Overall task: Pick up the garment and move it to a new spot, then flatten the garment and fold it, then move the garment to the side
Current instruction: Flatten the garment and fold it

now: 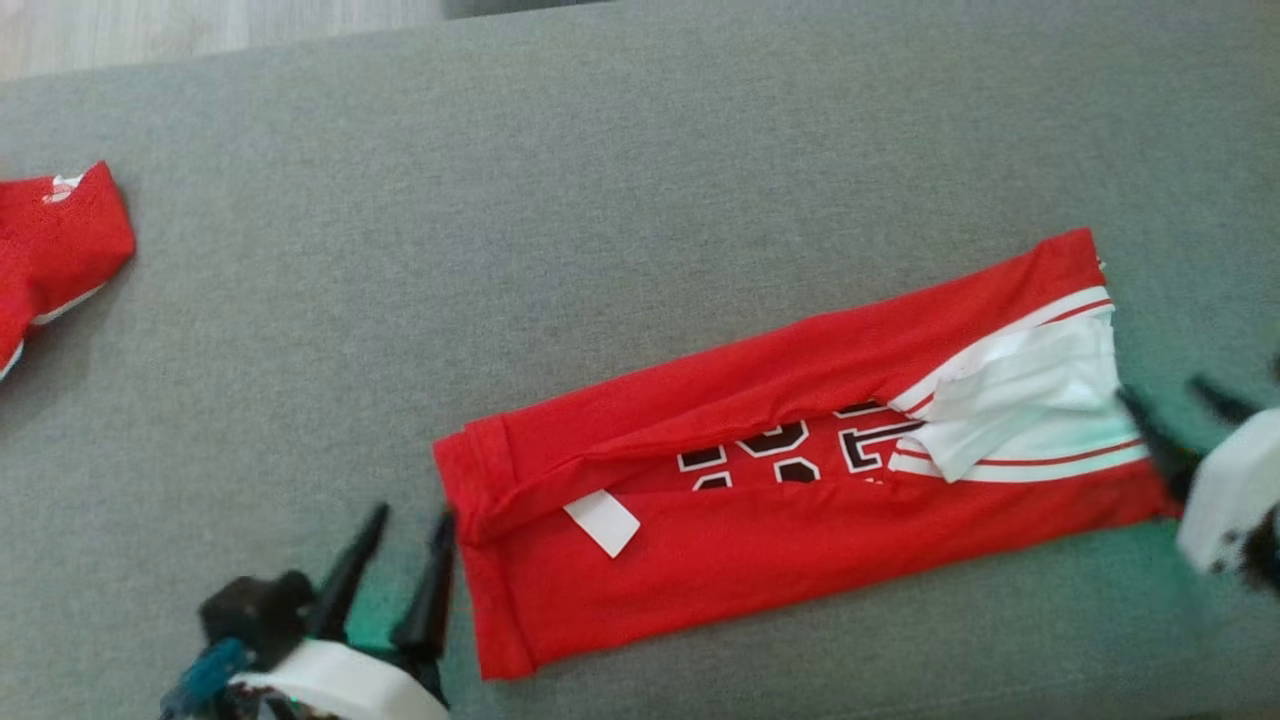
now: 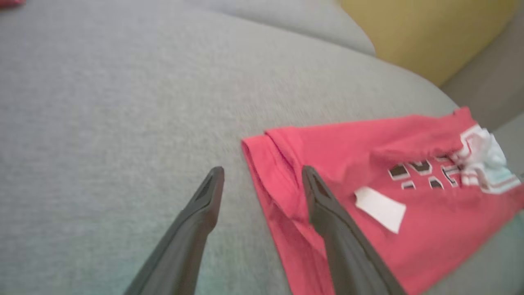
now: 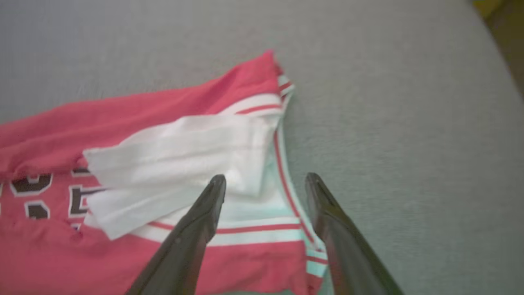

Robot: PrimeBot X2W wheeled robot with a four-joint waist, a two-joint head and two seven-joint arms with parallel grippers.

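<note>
The garment (image 1: 760,520) is a red jersey with black-and-white lettering, white striped trim and a white tag, folded into a long band on the grey cushion. It also lies in the left wrist view as the garment (image 2: 409,229) and in the right wrist view as the garment (image 3: 123,123). My left gripper (image 1: 412,515) stands open at its left end, one finger over the hem, holding nothing; the left gripper (image 2: 262,174) straddles that edge. My right gripper (image 1: 1175,395) is open at the white-trimmed right end, and the right gripper (image 3: 265,180) hovers over the trim, empty.
Another red cloth (image 1: 50,250) lies at the far left of the grey cushion (image 1: 600,200). A strip of wooden floor (image 1: 200,25) shows beyond the cushion's far edge. A yellow cushion (image 2: 425,32) sits past the garment.
</note>
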